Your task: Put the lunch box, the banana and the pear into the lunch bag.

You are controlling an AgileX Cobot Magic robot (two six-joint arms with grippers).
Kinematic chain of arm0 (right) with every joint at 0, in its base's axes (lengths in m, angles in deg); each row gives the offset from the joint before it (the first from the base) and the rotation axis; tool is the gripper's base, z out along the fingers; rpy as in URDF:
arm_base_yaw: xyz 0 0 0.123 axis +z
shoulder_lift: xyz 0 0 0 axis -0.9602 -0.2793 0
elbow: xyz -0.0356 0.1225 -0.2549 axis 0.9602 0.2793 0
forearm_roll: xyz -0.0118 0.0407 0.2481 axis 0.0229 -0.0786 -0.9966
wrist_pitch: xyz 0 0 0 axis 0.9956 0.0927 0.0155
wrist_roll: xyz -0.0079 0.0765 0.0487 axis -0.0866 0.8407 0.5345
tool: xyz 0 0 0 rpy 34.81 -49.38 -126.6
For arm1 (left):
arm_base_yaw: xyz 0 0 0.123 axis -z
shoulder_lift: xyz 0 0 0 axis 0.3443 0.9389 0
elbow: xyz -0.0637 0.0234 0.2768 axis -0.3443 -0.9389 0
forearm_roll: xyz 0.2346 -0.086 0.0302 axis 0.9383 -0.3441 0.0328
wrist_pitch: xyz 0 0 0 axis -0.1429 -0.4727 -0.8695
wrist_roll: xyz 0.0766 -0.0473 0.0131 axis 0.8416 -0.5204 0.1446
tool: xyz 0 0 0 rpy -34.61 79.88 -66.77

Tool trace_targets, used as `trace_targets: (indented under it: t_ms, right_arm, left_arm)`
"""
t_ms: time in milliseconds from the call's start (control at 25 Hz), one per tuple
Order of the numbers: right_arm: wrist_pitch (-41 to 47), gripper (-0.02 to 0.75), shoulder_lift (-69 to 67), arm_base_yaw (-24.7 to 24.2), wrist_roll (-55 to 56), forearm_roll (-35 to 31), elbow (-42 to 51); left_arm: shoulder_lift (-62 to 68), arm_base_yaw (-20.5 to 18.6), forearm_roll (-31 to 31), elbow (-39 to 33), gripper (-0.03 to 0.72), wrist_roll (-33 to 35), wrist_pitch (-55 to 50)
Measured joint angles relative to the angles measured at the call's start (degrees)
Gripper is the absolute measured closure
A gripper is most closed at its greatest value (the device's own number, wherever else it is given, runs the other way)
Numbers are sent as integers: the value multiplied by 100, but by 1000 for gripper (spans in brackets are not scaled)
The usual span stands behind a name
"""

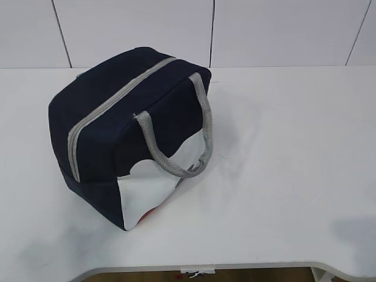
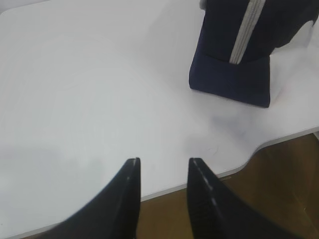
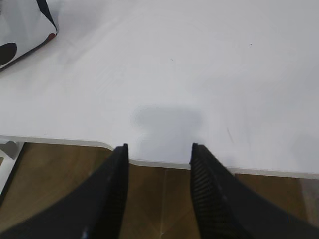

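Note:
The navy-blue lunch bag (image 1: pixel 123 126) stands on the white table at left of centre, its grey zipper (image 1: pixel 111 106) shut and its grey handle (image 1: pixel 176 141) hanging over the white corner panel. One end of the bag shows in the left wrist view (image 2: pixel 239 55), and its white corner shows in the right wrist view (image 3: pixel 22 25). The lunch box, the banana and the pear are out of view. My left gripper (image 2: pixel 163 160) is open and empty over the table's front edge. My right gripper (image 3: pixel 158 146) is open and empty over the front edge too. Neither gripper shows in the exterior view.
The table's front edge (image 1: pixel 235 267) is curved, with brown floor (image 3: pixel 159 199) below it. A white panelled wall (image 1: pixel 211 29) stands behind the table.

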State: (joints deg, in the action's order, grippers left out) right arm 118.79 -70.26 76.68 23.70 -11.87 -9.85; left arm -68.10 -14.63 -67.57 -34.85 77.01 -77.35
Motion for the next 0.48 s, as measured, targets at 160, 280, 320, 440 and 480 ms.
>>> trace_targets:
  t_ms: [160,280,320,440,480]
  right_arm:
    - [0,395,0,0,0,0,0]
    - [0,394,0,0,0,0,0]
    - [0,394,0,0,0,0,0]
    - [0,394,0,0,0,0,0]
    - [0,394,0,0,0,0,0]
  left_arm:
    - [0,0,0,0,447,0,0]
    - [0,0,-5,0,447,0,0]
    - [0,0,-5,0,447,0,0]
    - [0,0,-5,0,447,0,0]
    - [0,0,-5,0,447,0,0]
